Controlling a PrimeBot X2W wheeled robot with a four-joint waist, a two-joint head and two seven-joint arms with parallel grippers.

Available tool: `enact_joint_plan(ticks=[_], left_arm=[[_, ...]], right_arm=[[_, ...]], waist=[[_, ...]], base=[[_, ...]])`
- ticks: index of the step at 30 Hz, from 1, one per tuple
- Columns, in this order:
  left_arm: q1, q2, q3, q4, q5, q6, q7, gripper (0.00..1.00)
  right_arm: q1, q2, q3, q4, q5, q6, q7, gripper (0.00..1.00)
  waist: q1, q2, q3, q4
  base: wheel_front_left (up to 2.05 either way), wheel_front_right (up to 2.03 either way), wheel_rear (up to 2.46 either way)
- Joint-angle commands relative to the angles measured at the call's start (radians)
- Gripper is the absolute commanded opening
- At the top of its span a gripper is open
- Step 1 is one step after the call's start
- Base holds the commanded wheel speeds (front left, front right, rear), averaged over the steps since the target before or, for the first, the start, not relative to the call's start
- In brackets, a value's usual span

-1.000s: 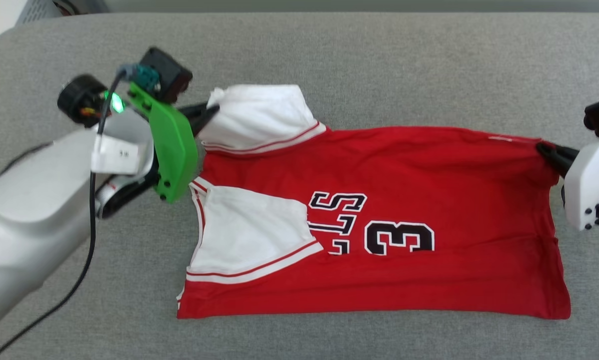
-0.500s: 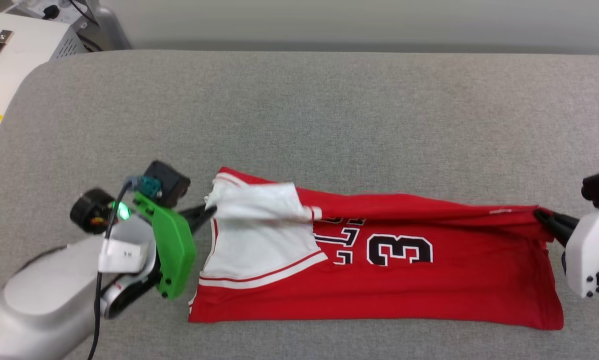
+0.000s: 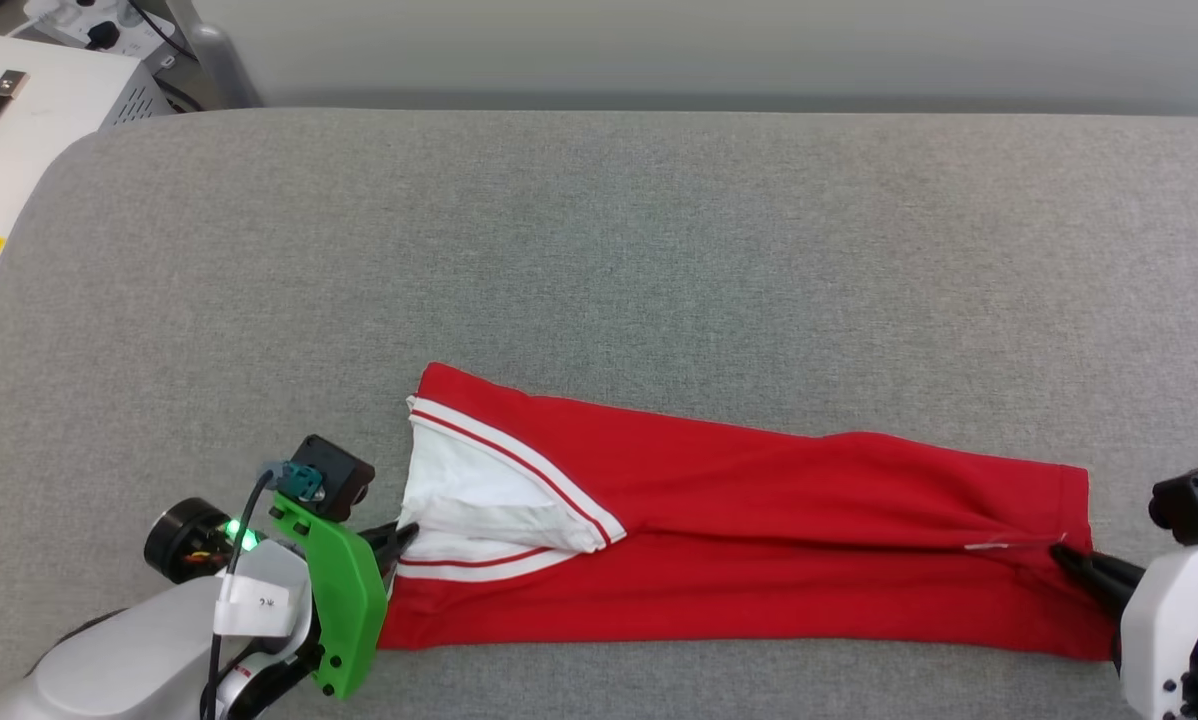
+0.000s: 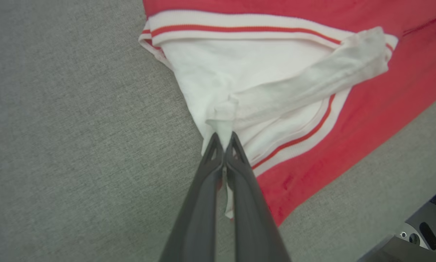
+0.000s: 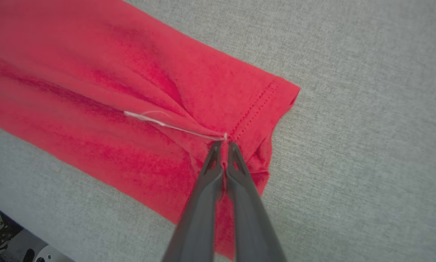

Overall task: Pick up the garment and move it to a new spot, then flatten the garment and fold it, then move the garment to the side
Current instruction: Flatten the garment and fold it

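Garment (image 3: 759,560), folded lengthwise into a long red band, lying across the near part of the grey fabric worktop (image 3: 599,250). Left gripper (image 3: 404,535), fingers pressed together, pinches the white sleeve (image 4: 276,65) at one end. Right gripper (image 3: 1067,558) likewise pinches the red hem (image 5: 254,109) at the other end.

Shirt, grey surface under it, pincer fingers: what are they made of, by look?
Garment: soft knit jersey, matte; it creases, and the hem shows rows of stitching. Grey surface: woven upholstery-like cloth, matte, flecked weave visible. Left pincer fingers: dark, smooth, faint sheen, likely moulded plastic, though that is uncertain.
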Motion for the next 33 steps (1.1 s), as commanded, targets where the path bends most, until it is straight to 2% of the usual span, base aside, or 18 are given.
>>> enact_joint_plan(ticks=[1,8,9,10,11,17,22,26,29,33], left_arm=[[0.021,-0.009,0.003,0.012,-0.016,0.0,-0.011,0.0],[0.052,-0.047,0.003,0.075,-0.029,-0.013,-0.035,0.0],[0.054,-0.051,0.005,0.082,-0.031,-0.013,-0.039,0.0],[0.058,-0.056,0.007,0.09,-0.035,-0.012,-0.044,0.84],[0.06,-0.059,0.009,0.095,-0.031,-0.007,-0.056,1.0],[0.111,-0.057,0.031,0.102,-0.011,0.04,-0.18,1.0],[0.163,-0.052,0.09,0.077,-0.006,0.156,-0.298,1.0],[0.209,-0.054,0.155,0.043,0.028,0.25,-0.335,1.0],[0.242,-0.064,0.219,0.013,0.074,0.298,-0.339,1.0],[0.318,-0.097,0.364,-0.047,0.18,0.351,-0.34,1.0]], right_arm=[[0.024,0.007,-0.011,-0.007,-0.01,-0.001,0.008,0.0],[0.059,0.062,-0.032,0.034,-0.016,-0.001,0.027,0.0],[0.058,0.069,-0.034,0.043,-0.015,-0.001,0.022,0.22],[0.057,0.076,-0.036,0.053,-0.016,-0.001,0.013,0.78],[0.057,0.082,-0.036,0.059,-0.017,-0.001,0.006,1.0],[0.069,0.077,-0.037,0.024,0.026,-0.001,-0.019,1.0],[0.097,0.041,-0.093,-0.068,0.134,-0.001,-0.013,1.0],[0.12,0.011,-0.165,-0.128,0.199,-0.001,-0.008,1.0],[0.133,-0.014,-0.226,-0.152,0.217,-0.001,-0.002,1.0],[0.149,-0.032,-0.295,-0.156,0.219,-0.001,0.037,1.0]], waist=[[0.0001,0.0,0.004,-0.003],[0.0001,0.0,0.008,-0.006],[0.0001,0.0,0.006,-0.005],[0.0001,0.0,0.002,-0.004],[0.0001,0.0,-0.005,-0.004],[0.0001,0.0,-0.061,-0.015],[0.0001,0.0,-0.091,-0.029],[0.0001,0.0,-0.103,-0.032],[0.0001,0.0,-0.106,-0.03],[0.0001,0.0,-0.108,-0.024]], base=[[0.0,0.0,0.0],[0.0,0.0,0.0],[0.0,0.0,0.0],[0.0,0.0,0.0],[0.0,0.0,0.0],[0.0,0.0,0.0],[0.0,0.0,0.0],[0.0,0.0,0.0],[0.0,0.0,0.0],[0.0,0.0,0.0]])
